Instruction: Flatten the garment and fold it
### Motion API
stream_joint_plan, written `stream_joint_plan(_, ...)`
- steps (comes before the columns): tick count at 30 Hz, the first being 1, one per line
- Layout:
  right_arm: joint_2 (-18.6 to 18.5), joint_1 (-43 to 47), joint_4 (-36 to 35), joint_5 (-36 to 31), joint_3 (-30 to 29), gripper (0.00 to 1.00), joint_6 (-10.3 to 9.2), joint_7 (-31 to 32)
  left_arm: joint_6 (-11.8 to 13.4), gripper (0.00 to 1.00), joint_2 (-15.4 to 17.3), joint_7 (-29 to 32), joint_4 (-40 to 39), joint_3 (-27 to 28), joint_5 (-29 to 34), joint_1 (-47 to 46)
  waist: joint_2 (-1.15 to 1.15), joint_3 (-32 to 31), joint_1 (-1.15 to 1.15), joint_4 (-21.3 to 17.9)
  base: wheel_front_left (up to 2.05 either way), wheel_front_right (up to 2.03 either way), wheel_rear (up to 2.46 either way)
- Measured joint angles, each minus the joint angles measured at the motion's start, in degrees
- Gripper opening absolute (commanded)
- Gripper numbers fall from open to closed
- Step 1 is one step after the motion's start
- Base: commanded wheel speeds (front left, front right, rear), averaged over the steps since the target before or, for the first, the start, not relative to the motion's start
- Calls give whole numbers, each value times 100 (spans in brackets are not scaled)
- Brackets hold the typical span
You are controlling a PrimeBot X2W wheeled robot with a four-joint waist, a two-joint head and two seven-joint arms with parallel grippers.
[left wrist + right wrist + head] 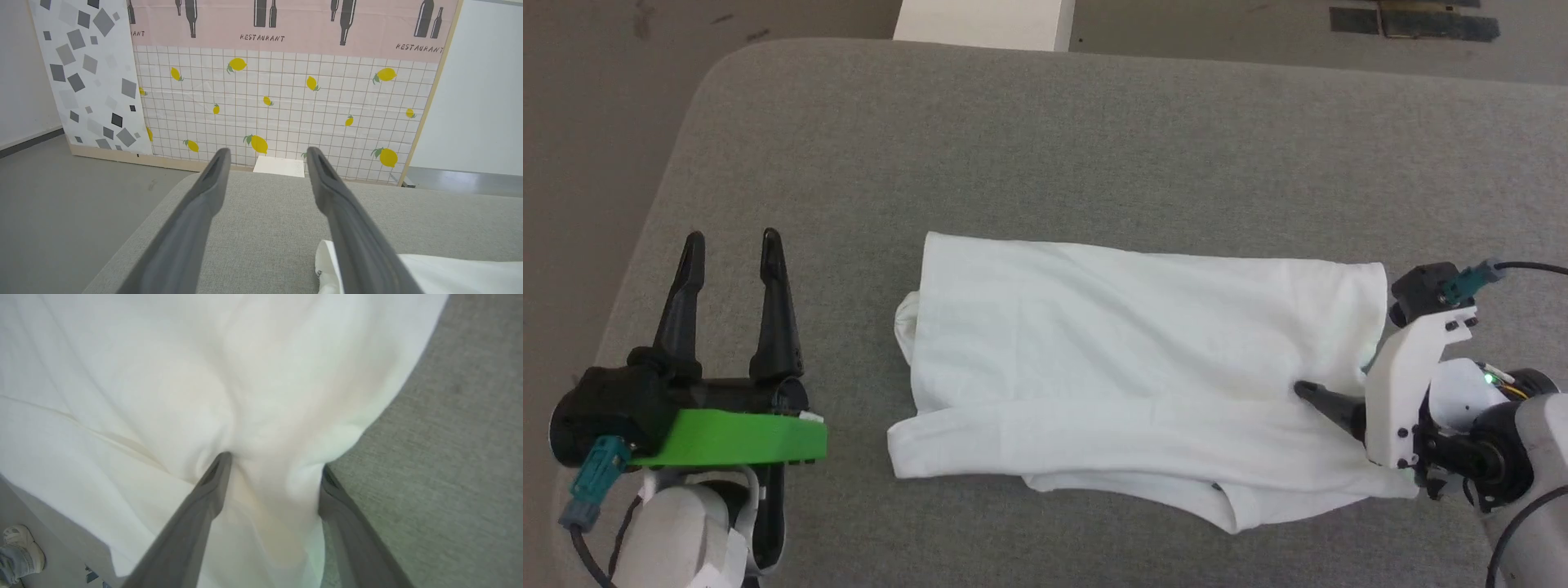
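Hovering at 9 o'clock over bare tabletop (1013, 147), my left hand (733, 238) holds its fingers apart, the garment (1127, 343) lying flat at its 3 o'clock. My right hand (273, 463), fingers also apart, straddles the garment's 3 o'clock end, cloth bunched between them.

The garment (1143, 351) is soft matt white cloth, lightly creased. The worktop (1094, 147) wears coarse grey woven fabric. The left claw (733, 243) has matt dark plastic fingers (776, 327).

Grey table (1094, 147), lemon-print wall panel (286, 102)
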Motion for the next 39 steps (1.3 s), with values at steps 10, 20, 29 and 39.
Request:
stream_joint_plan(10,-53,-365,428,154,526,0,0,-508,-553,100,-606,0,207,332,337,70,0,60,0,231,0,0,0)
stream_joint_plan(20,-479,-15,802,305,57,0,1,-668,-873,100,-1017,0,497,531,625,381,0,-489,0,328,0,0,0)
stream_joint_plan(29,-1152,410,935,-681,-1281,0,1,-312,-960,100,-1136,-1,611,520,669,656,0,-1091,0,248,0,0,0)
stream_joint_plan(39,-1202,253,-410,-1408,-990,0,0,876,-1004,100,-1134,-1,593,589,732,668,0,-1124,0,83,0,0,0)
